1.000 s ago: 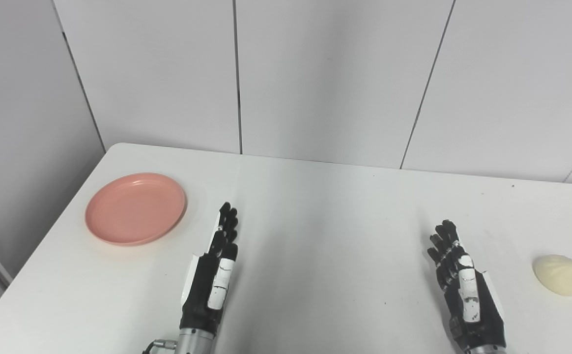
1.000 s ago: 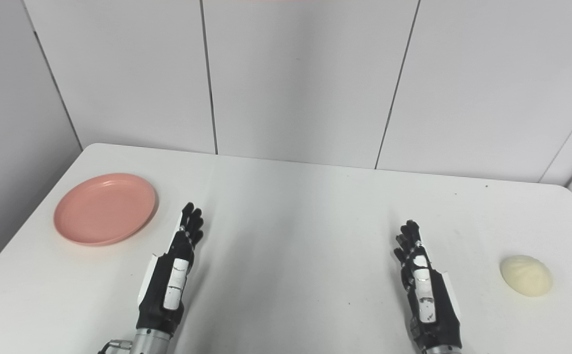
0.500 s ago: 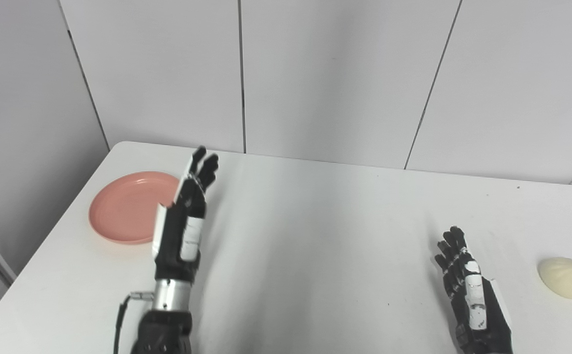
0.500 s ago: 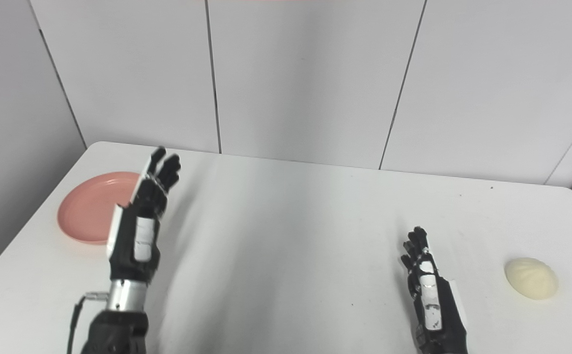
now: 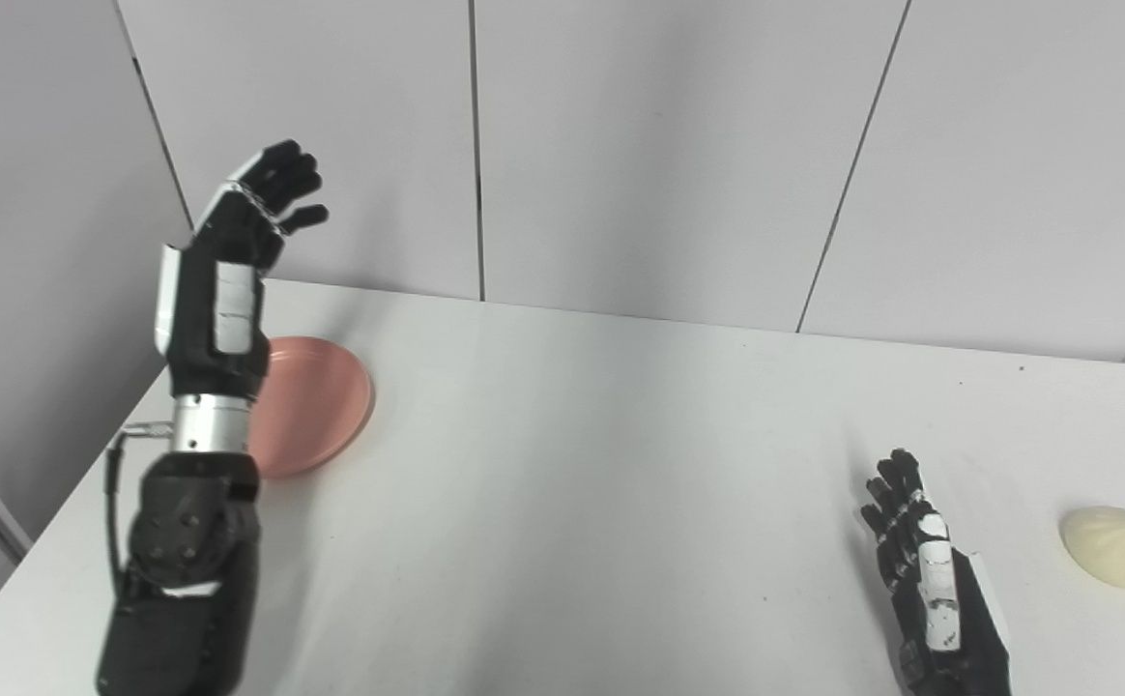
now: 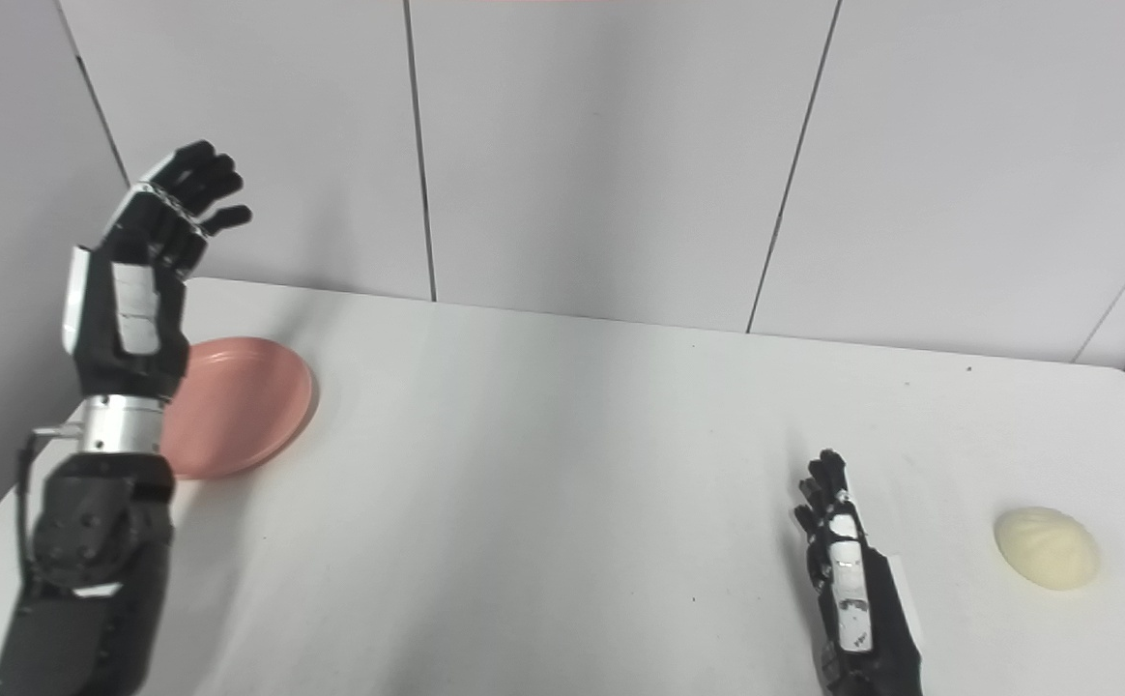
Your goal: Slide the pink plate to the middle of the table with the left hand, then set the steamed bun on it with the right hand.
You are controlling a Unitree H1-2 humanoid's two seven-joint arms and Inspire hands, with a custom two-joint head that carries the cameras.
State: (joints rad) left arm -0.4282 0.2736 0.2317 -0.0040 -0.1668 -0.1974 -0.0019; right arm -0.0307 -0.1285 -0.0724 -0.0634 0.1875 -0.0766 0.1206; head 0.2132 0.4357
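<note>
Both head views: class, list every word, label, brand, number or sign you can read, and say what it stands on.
None can be read.
Pink plate: plain, no print.
Steamed bun: no mark.
Left hand and right hand: white panels only, no lettering.
Table and wall: bare of text.

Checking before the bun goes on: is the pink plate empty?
Empty as far as shown: the visible part of the pink plate is bare; the left arm hides the rest. The bun lies far right.

Left hand raised high, fingers spread; right hand low, fingers extended.
</note>
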